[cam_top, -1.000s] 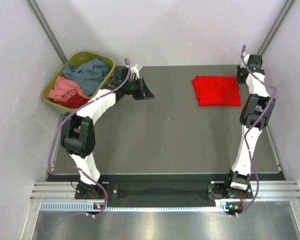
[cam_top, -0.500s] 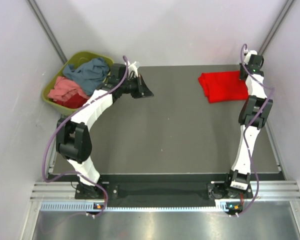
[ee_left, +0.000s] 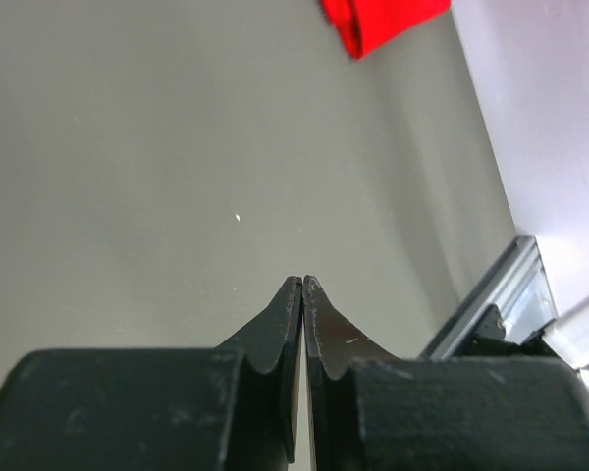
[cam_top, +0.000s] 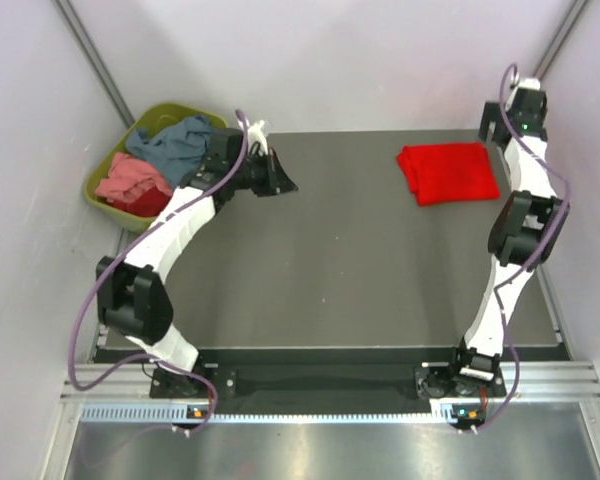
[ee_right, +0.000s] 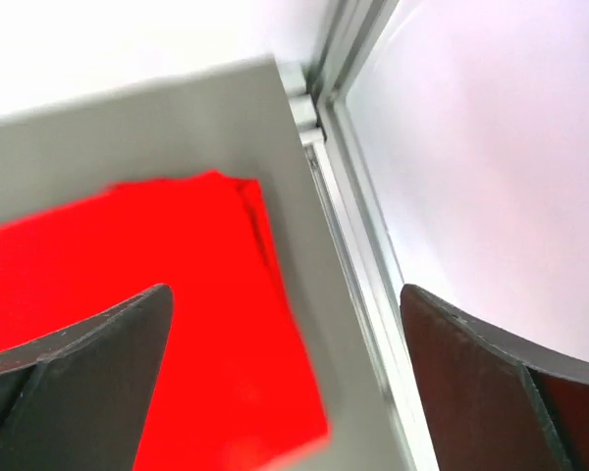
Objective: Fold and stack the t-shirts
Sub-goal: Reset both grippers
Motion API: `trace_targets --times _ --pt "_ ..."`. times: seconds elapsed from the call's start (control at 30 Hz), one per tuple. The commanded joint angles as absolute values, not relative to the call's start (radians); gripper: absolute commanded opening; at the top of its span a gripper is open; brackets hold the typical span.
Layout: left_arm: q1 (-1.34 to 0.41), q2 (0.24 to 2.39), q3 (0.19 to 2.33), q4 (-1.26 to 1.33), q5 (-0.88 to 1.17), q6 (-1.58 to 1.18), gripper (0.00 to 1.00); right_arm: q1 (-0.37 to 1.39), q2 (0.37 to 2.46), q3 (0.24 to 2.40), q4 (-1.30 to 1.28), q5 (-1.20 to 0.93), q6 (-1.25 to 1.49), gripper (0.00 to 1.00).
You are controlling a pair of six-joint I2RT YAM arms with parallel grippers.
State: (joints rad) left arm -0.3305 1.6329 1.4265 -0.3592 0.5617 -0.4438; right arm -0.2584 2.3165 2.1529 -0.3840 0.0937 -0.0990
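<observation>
A folded bright red t-shirt (cam_top: 448, 172) lies flat at the back right of the dark table (cam_top: 360, 270). My right gripper (cam_top: 508, 122) hangs just right of it by the back right corner. In the right wrist view that gripper (ee_right: 286, 294) is wide open and empty over the shirt's edge (ee_right: 167, 235). Slate blue-grey (cam_top: 180, 140), salmon pink (cam_top: 130, 176) and darker red (cam_top: 152, 202) t-shirts are crumpled in the tub. My left gripper (cam_top: 280, 180) is shut on nothing, its tips (ee_left: 302, 281) over bare table; the red t-shirt (ee_left: 383, 20) shows far off.
The olive-green tub (cam_top: 102, 196) stands off the table's back left corner, against the left wall. A metal rail (ee_right: 358, 245) and the right wall run close beside the folded shirt. White walls close in the back and both sides.
The right gripper pulled the red t-shirt a little to the right, then opened, let it go and rose toward the back corner. The left arm drifted slightly left toward the tub.
</observation>
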Motion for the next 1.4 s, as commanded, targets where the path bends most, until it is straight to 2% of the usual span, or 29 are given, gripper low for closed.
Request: trace_targets --times 0.0,0.13,0.33,0.43,0.57,0.73,0.9,1.37 --pt "-0.336 1.484 1.433 -0.353 0.480 -0.380 0.08 -0.189 2.022 2.090 -0.411 0.189 -0.006 1.00" --pt "-0.336 1.407 1.402 -0.360 0.439 -0.371 0.09 -0.065 1.786 1.901 -0.486 0.253 0.089 1.00" --pt "-0.336 1.347 1.381 -0.365 0.448 -0.388 0.11 0.139 1.542 1.705 -0.595 0.161 0.230 1.00" --pt "-0.336 1.299 1.352 -0.376 0.448 -0.397 0.20 0.239 1.455 1.619 -0.624 0.026 0.310 1.00" --pt "-0.336 1.232 1.279 -0.374 0.436 -0.403 0.33 0.408 1.355 1.508 -0.612 0.078 0.380 1.00" --pt "-0.336 1.151 1.204 -0.399 0.431 -0.413 0.68 0.495 1.234 1.335 -0.577 0.081 0.482 1.00" --pt "-0.336 1.094 1.120 -0.354 0.460 -0.455 0.84 0.499 1.170 1.262 -0.528 0.054 0.514 1.00" --pt "-0.336 1.075 1.143 -0.322 0.483 -0.497 0.85 0.499 1.085 1.255 -0.518 0.090 0.505 1.00"
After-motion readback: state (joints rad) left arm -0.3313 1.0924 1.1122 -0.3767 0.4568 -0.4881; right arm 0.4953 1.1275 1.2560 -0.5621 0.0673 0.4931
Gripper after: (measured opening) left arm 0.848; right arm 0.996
